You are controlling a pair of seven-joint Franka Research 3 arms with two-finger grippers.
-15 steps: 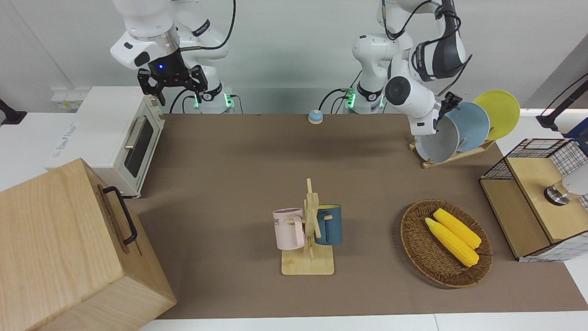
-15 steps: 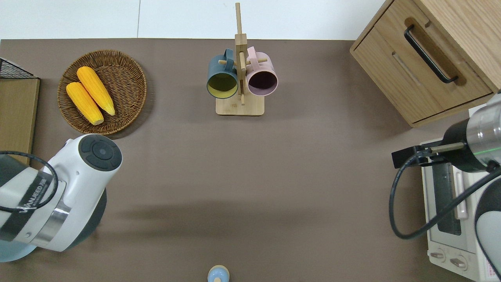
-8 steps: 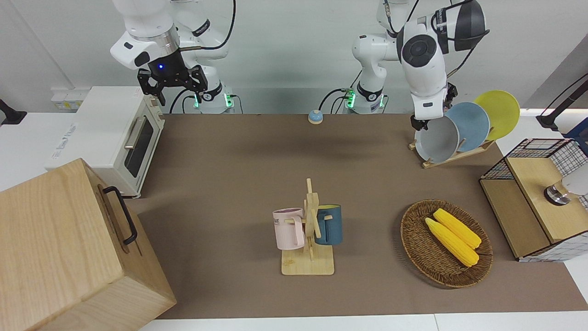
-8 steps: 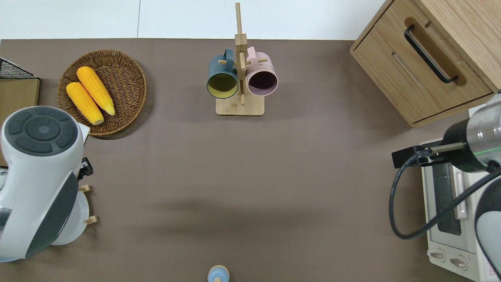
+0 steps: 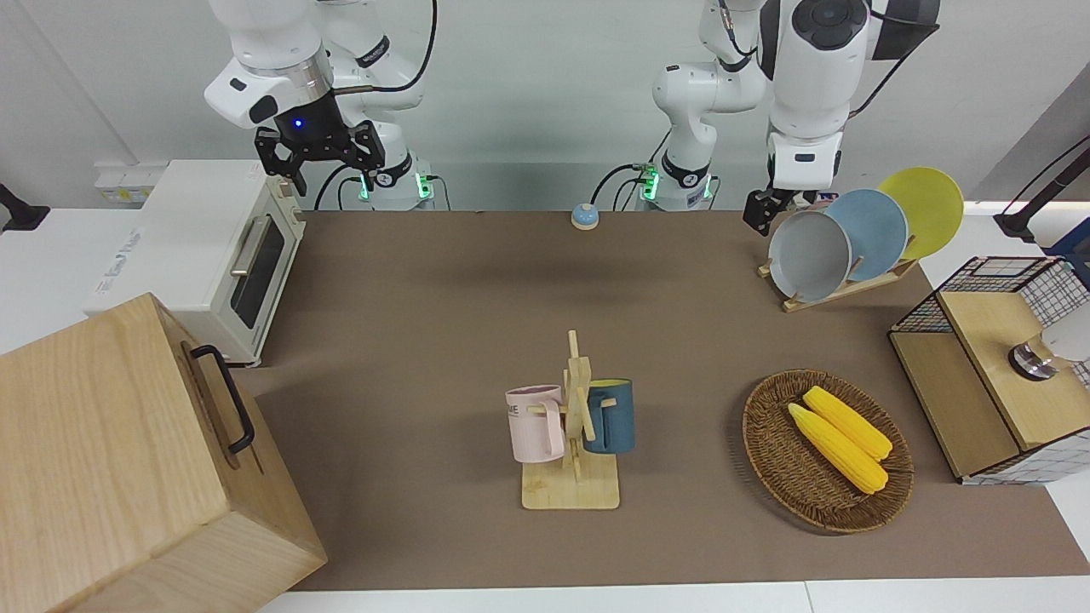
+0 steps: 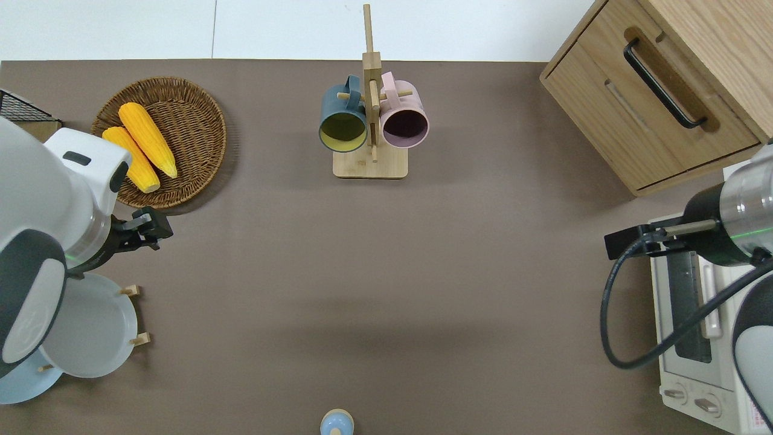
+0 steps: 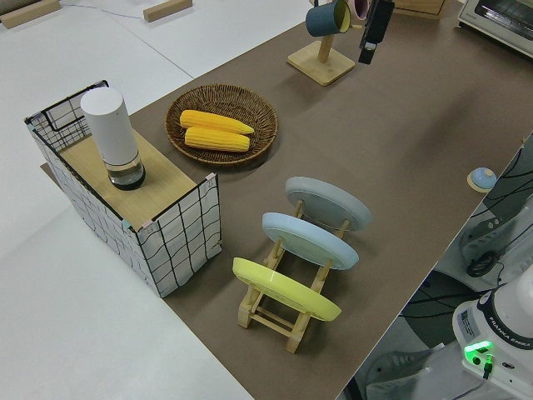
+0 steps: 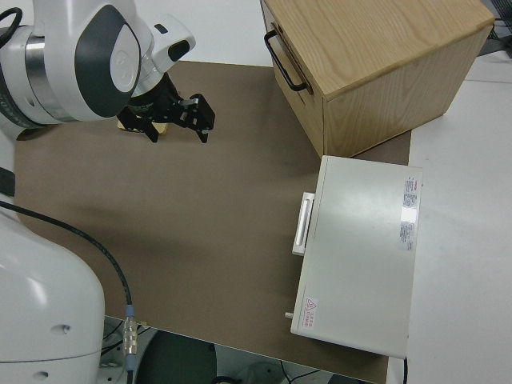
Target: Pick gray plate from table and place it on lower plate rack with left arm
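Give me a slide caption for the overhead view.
Gray plate rests in the plate rack; left pincer hangs empty above the table.

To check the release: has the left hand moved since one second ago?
Yes. The left hand has drawn away from the gray plate in the rack, toward the corn basket, leaving the plate standing there.

Plain white wall (image 5: pixel 545 77)
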